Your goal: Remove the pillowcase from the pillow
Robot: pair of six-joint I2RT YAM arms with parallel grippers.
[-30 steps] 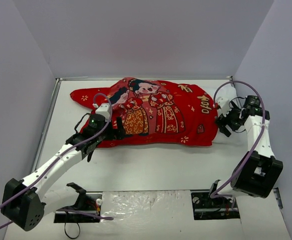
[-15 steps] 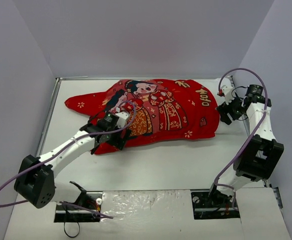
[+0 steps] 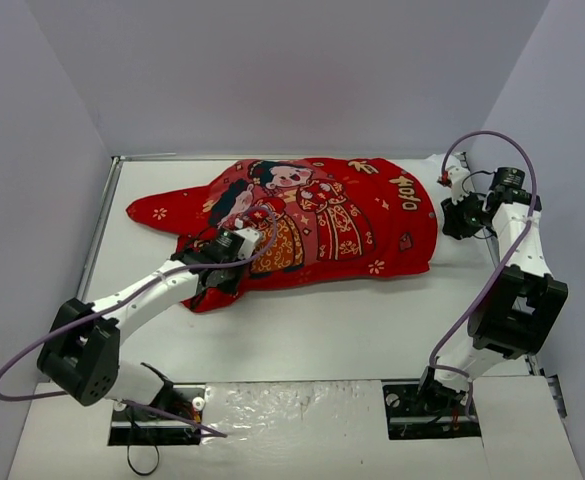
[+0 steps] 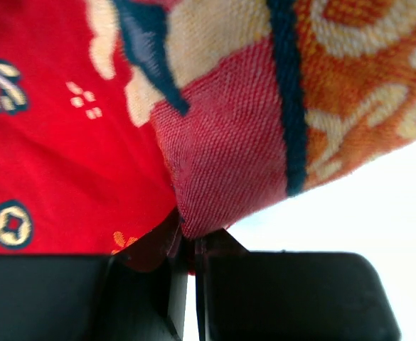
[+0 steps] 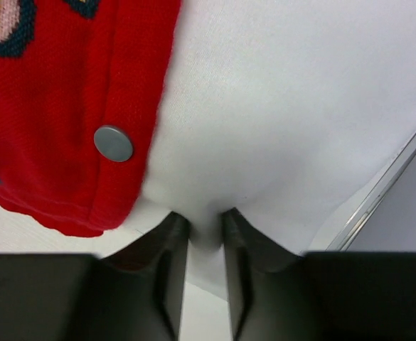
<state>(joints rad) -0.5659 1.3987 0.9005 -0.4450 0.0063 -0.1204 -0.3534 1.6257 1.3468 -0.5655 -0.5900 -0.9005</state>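
Note:
The red pillowcase [image 3: 312, 215], printed with two cartoon figures, lies across the middle of the table. Near its lower left edge my left gripper [image 3: 222, 282] is shut on a raised fold of the woven red fabric [image 4: 215, 177], and the fold disappears between the fingertips [image 4: 191, 241]. At the case's right end the white pillow [image 5: 286, 106] pokes out past the red hem, which carries a grey snap button [image 5: 113, 143]. My right gripper [image 3: 445, 213] is shut on a pinch of that white pillow fabric, seen up close around the fingertips [image 5: 206, 231].
The table's raised metal rim [image 3: 100, 235] runs along the left, back and right sides, and shows close to the right gripper [image 5: 385, 181]. Grey walls stand behind the rim. A crinkled shiny sheet [image 3: 292, 405] lies between the arm bases.
My left arm lowered to the case and its jaws closed on a fold. My right gripper moved toward the back right corner and closed on the pillow. The case shifted slightly backward.

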